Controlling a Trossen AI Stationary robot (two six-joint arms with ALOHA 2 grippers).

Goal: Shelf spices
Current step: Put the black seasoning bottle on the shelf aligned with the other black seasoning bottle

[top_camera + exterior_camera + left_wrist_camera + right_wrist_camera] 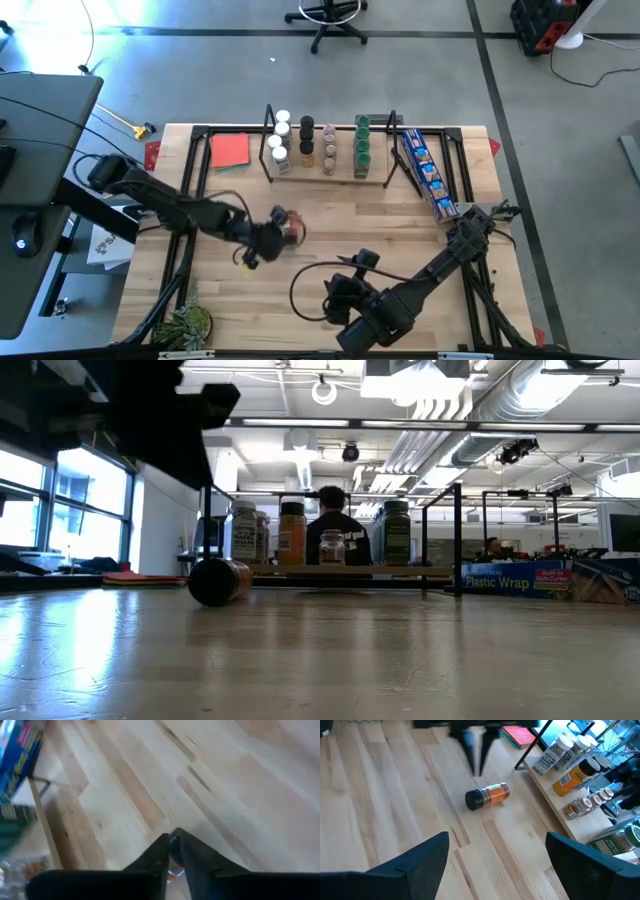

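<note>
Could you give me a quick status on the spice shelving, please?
Left gripper shut, empty, above fallen jar. Right gripper open, waiting near table front. Jar on its side, short of shelf. Path clear.

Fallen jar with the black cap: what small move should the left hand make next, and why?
Probably open the left hand before it goes any lower. Its fingers are pressed together and hold nothing. They are close by the orange-filled spice jar, which lies on its side on the table, ungripped. Shut fingers cannot straddle the jar.
</note>
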